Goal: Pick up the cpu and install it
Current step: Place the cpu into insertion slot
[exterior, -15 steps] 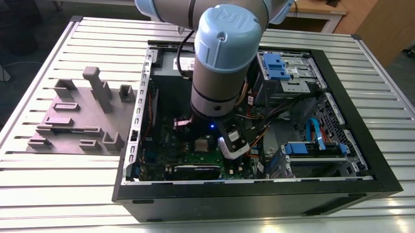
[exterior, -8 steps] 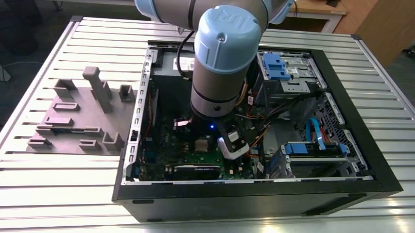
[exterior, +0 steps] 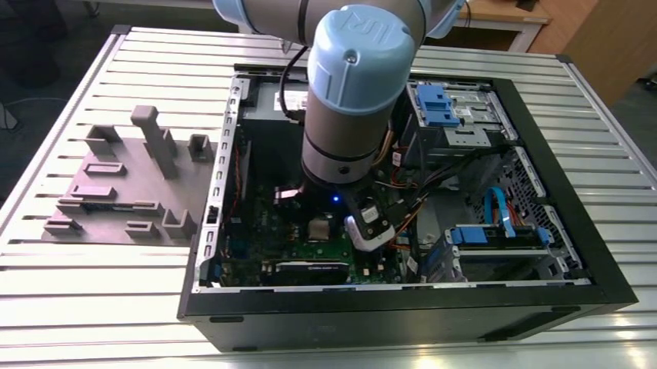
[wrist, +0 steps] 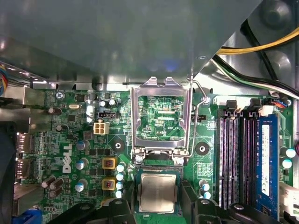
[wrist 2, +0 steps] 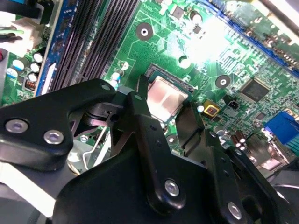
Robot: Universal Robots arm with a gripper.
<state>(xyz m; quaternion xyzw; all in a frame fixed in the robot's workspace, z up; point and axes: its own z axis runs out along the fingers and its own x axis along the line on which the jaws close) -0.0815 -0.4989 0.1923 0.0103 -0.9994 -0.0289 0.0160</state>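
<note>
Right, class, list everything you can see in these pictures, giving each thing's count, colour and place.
table: one, silvery slatted metal, under everything
computer case: one, black, open, on the table
fixture: one, grey with blocks, on the table at the exterior view's left of the case
motherboard: one, green, inside the case
cpu: one, silvery, in the motherboard's socket
socket frame: one, bare metal, flipped open next to the cpu
memory module: one, blue, among black slots
drive brackets: two, blue, in the case towards the exterior view's right
arm: one, pale blue and grey, reaching into the case
gripper: one, black, right at the cpu
</note>
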